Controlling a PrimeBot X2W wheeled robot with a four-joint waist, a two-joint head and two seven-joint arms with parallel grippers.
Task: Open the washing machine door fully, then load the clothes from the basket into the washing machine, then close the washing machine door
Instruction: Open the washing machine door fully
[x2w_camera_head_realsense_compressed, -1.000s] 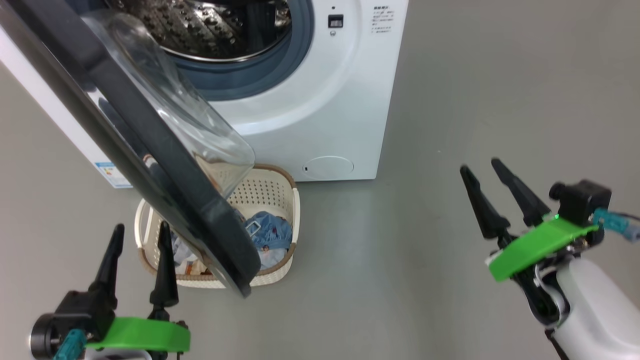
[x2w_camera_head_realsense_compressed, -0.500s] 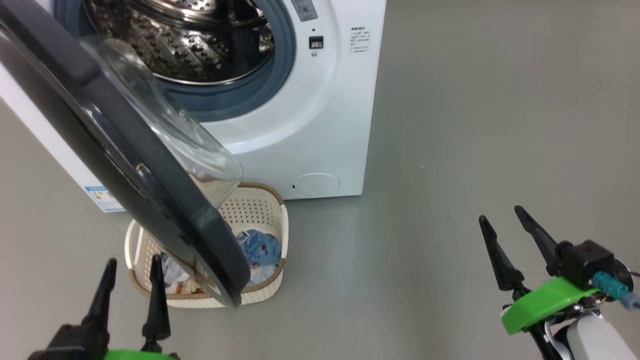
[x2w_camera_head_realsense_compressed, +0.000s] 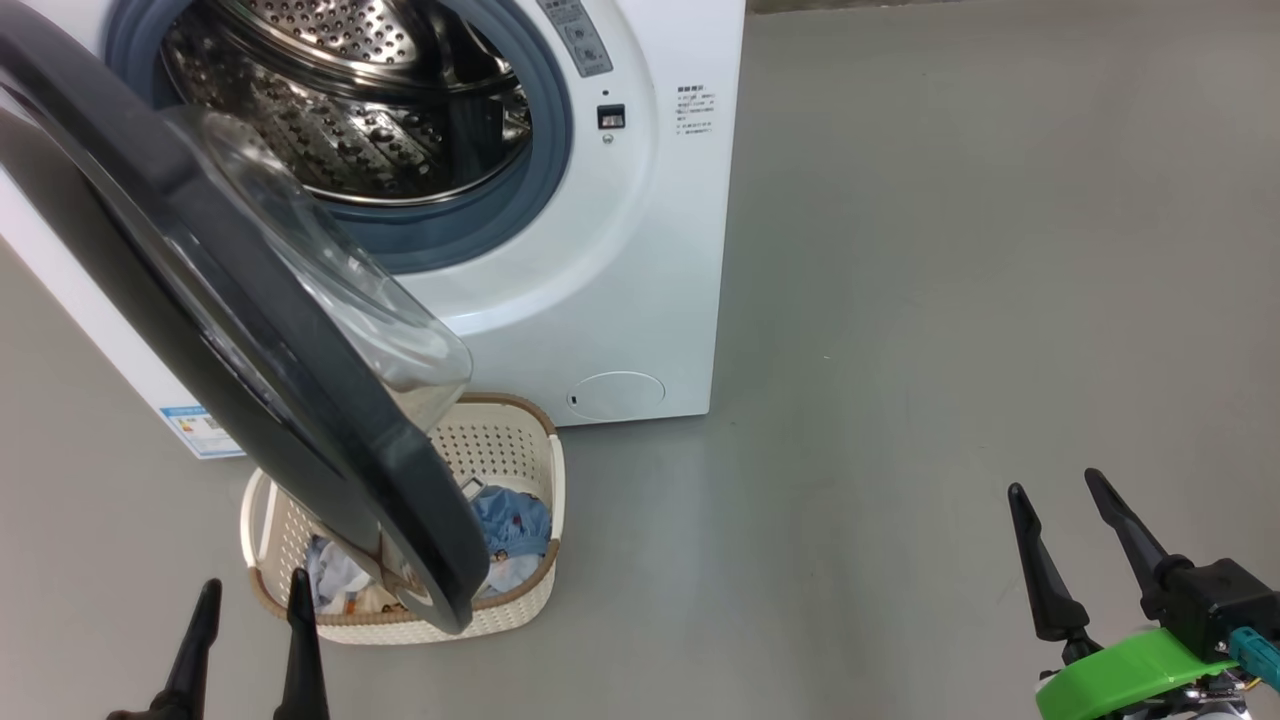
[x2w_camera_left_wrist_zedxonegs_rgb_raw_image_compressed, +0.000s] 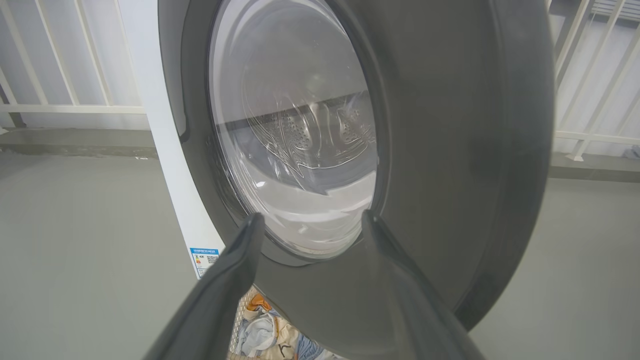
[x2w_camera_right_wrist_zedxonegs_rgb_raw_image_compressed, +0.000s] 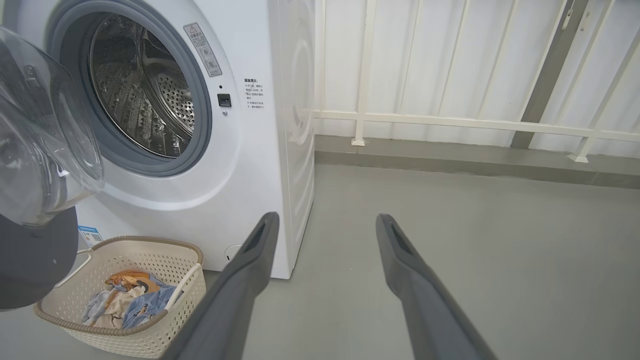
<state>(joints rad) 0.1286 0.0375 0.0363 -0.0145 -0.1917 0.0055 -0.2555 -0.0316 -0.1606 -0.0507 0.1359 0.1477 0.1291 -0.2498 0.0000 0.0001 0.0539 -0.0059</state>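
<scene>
While the large round glossy black washing machine door (x2w_camera_head_realsense_compressed: 340, 430), with its clear bulging glass bowl, stands only part-way open, its lower rim hangs over the small cream perforated plastic basket (x2w_camera_head_realsense_compressed: 512, 445) on the grey floor (x2w_camera_head_realsense_compressed: 900, 300). The basket sits just in front of the big white front-loading washing machine (x2w_camera_head_realsense_compressed: 640, 250), at its left. I judge the door stiff, fairly heavy and slippery on its gloss, so its free lower rim is the place to take it.

The left gripper (x2w_camera_head_realsense_compressed: 253, 582) hovers near that rim with its fingers wide and empty. The right gripper (x2w_camera_head_realsense_compressed: 1055, 482) is well apart at the near right, also wide and empty.

In the basket lies a small heap of soft light blue, cream and orange clothes (x2w_camera_head_realsense_compressed: 505, 520). They look limp and light, best pinched at a raised fold. The steel drum (x2w_camera_head_realsense_compressed: 350, 130) looks empty.
</scene>
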